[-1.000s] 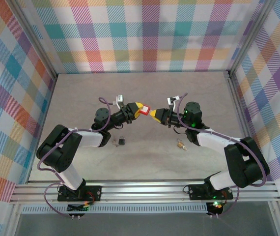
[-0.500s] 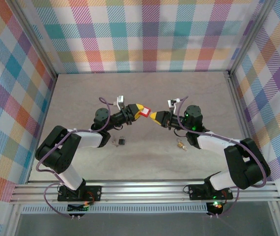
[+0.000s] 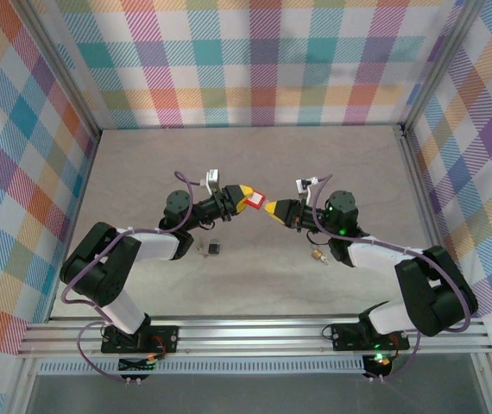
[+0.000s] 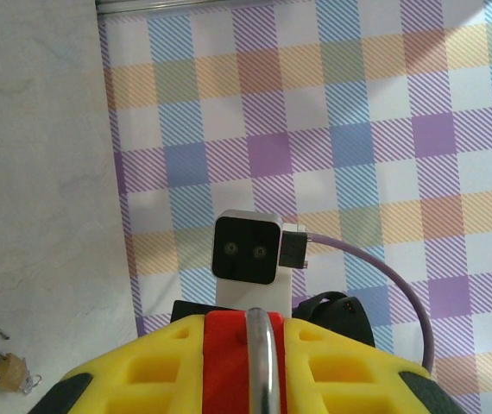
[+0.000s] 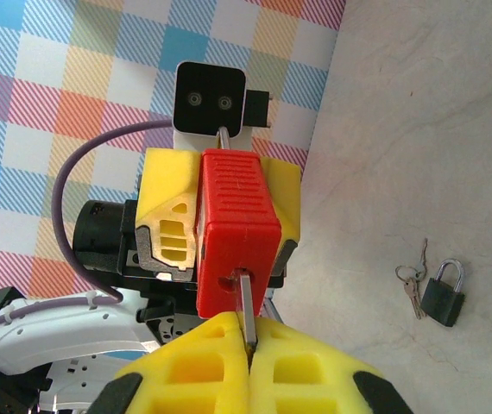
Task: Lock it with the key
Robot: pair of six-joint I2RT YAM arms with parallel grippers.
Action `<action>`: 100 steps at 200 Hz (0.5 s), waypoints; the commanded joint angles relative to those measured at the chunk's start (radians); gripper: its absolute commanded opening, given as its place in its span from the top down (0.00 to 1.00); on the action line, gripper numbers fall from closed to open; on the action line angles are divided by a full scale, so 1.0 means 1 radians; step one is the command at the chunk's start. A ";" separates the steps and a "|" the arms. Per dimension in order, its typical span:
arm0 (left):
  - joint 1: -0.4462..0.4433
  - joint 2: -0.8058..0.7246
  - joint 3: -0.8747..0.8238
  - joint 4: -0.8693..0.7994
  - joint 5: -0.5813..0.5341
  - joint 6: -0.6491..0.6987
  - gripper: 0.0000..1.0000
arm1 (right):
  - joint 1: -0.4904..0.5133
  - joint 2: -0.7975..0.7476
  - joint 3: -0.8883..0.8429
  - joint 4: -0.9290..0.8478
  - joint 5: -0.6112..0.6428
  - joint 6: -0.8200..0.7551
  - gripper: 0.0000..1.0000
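Note:
A red padlock (image 5: 237,207) is held off the table by my left gripper (image 3: 248,198), whose yellow fingers (image 5: 167,207) are shut on its sides. In the left wrist view its steel shackle (image 4: 261,366) runs up the middle of the red body (image 4: 226,362), pointing back at my left gripper (image 4: 246,332). My right gripper (image 5: 248,332) is shut on a flat metal key (image 5: 244,300), whose tip sits in the keyhole on the padlock's bottom face. From above, my right gripper (image 3: 269,206) meets the padlock (image 3: 255,201) tip to tip.
A black padlock (image 5: 444,293) with a small bunch of keys (image 5: 410,280) lies on the table below my left arm, as the top view's black padlock (image 3: 214,247) shows. A brass padlock (image 3: 319,256) with an open shackle lies under my right forearm. Checked walls enclose the table.
My right arm has shifted a little toward the near edge. The left gripper has followed slightly. Both grips hold.

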 commanded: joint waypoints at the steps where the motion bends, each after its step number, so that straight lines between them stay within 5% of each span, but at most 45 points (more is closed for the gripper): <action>1: 0.096 -0.082 0.010 0.130 -0.168 -0.019 1.00 | -0.016 -0.011 -0.069 -0.096 -0.018 -0.036 1.00; 100: 0.114 -0.096 -0.001 0.130 -0.186 -0.018 1.00 | -0.014 -0.035 -0.110 -0.067 -0.007 -0.026 1.00</action>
